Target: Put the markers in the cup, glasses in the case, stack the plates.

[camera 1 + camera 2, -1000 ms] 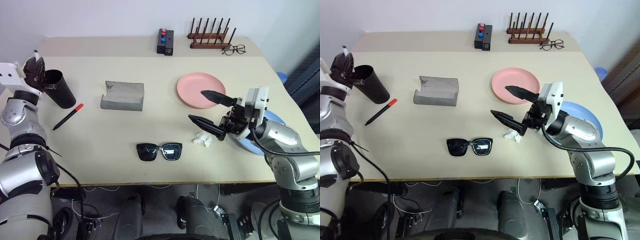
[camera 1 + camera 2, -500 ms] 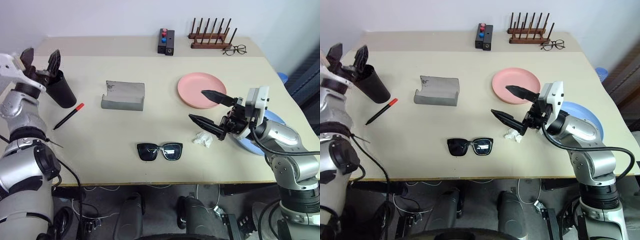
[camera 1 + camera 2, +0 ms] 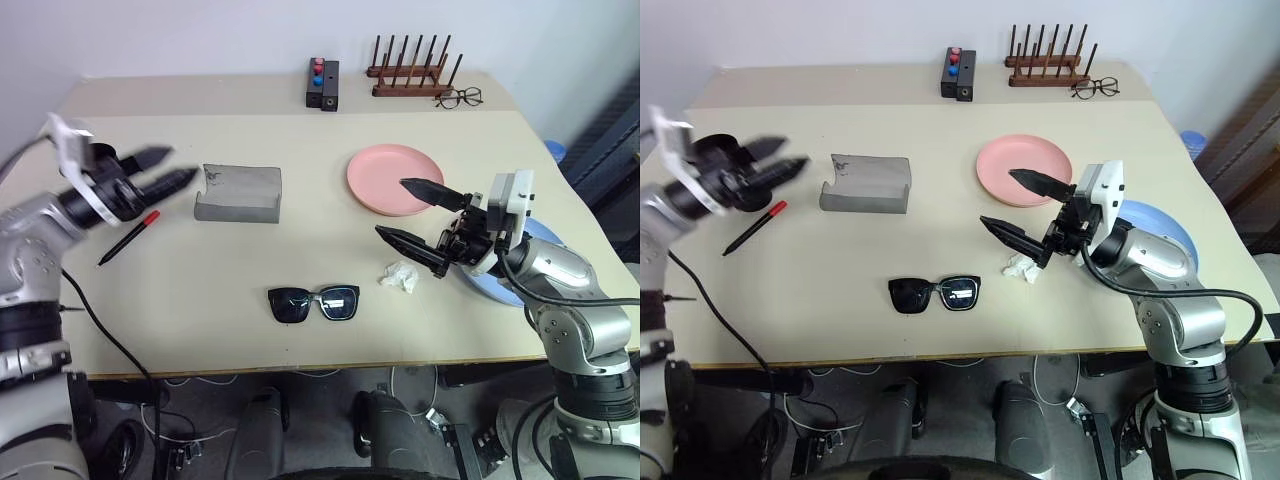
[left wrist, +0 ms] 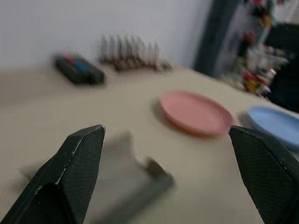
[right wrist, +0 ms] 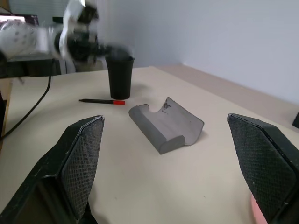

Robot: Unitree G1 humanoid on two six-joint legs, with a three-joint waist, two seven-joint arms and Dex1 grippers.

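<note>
My left gripper (image 3: pixel 163 168) is open and empty, pointing level over the table's left side between the black cup (image 5: pixel 120 77) and the grey case (image 3: pixel 238 193), whose flap lies open. A red-capped marker (image 3: pixel 130 237) lies on the table just in front of that gripper. The black sunglasses (image 3: pixel 313 302) rest near the front edge. My right gripper (image 3: pixel 390 207) hangs open and empty just in front of the pink plate (image 3: pixel 395 180). The blue plate (image 3: pixel 1160 225) lies partly under my right arm.
A crumpled white paper (image 3: pixel 400 277) lies under the right gripper. At the back stand a wooden peg rack (image 3: pixel 412 75), wire spectacles (image 3: pixel 458 97) and a black box with red and blue buttons (image 3: pixel 320 83).
The left gripper opened at the cup's rim, then swung right, away from the cup toward the case. The right arm kept still.
</note>
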